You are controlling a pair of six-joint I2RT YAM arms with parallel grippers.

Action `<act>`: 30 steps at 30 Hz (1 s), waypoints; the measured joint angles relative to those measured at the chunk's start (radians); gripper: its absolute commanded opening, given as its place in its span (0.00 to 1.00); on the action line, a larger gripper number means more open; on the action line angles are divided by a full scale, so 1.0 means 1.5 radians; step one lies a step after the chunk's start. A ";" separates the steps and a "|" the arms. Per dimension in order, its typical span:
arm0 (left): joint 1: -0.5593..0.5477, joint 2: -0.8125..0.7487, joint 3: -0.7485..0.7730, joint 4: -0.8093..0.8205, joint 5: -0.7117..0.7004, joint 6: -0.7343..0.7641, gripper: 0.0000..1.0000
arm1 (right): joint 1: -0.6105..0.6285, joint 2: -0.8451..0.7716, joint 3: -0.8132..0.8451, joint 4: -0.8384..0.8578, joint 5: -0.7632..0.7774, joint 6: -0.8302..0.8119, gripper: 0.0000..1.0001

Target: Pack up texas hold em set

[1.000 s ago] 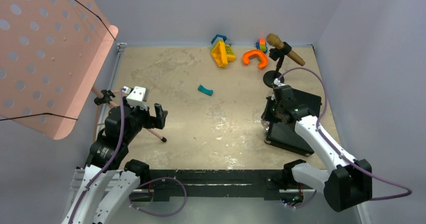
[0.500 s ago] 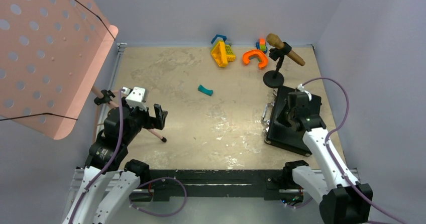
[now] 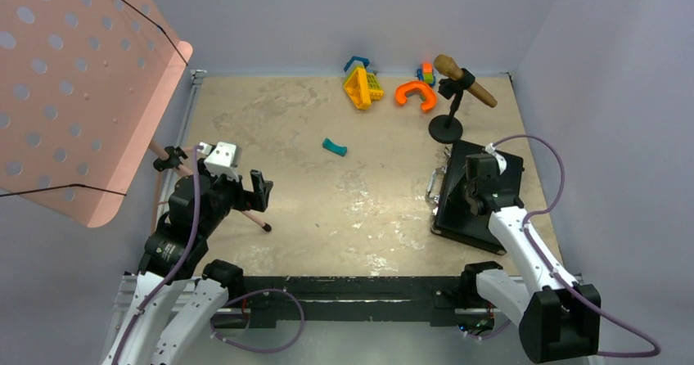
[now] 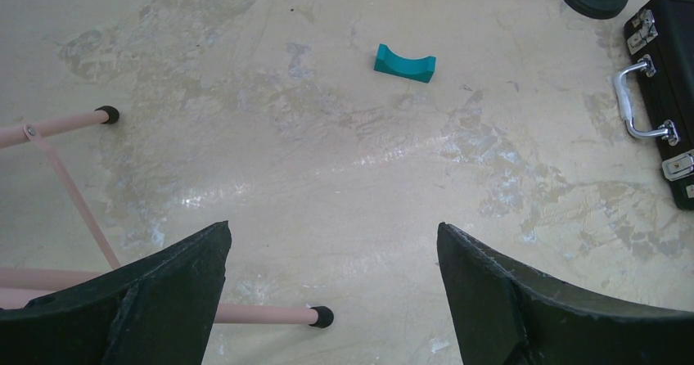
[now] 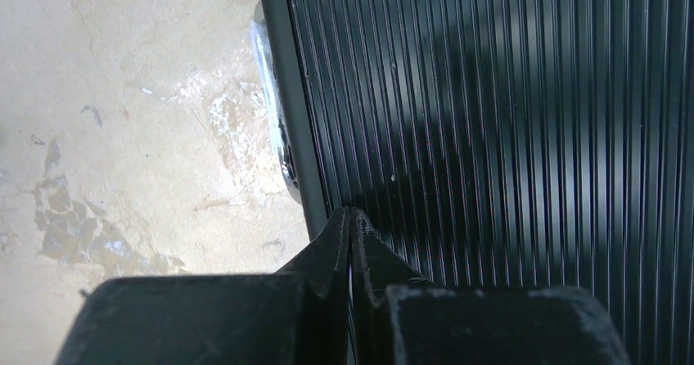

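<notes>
The texas hold em set's black ribbed case [image 3: 461, 222] lies closed and flat on the right of the table. Its silver handle [image 4: 634, 103] and latches face left. My right gripper [image 3: 472, 196] is over the lid, shut with nothing between its fingers. In the right wrist view its tips [image 5: 350, 214] meet just inside the left rim of the ribbed lid [image 5: 507, 95]. My left gripper [image 3: 250, 191] hangs open and empty over bare table on the left [image 4: 331, 230], far from the case [image 4: 675, 62]. Chips, cards, dice and tokens are out of view.
A teal curved piece [image 3: 334, 146] lies mid-table. Orange, yellow and blue toys [image 3: 364, 87] sit at the back, beside a microphone stand [image 3: 446, 128] just behind the case. A pink music stand [image 3: 74, 78] rises at left, its feet [image 4: 322, 317] under my left gripper.
The case's lid, flat a second ago, still lies flat. My right gripper has moved right from the case's left edge to over the lid. The left arm has not moved.
</notes>
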 measured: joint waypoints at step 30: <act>0.000 -0.001 0.000 0.000 0.000 0.000 0.99 | 0.000 0.412 0.354 0.064 0.056 -0.171 0.00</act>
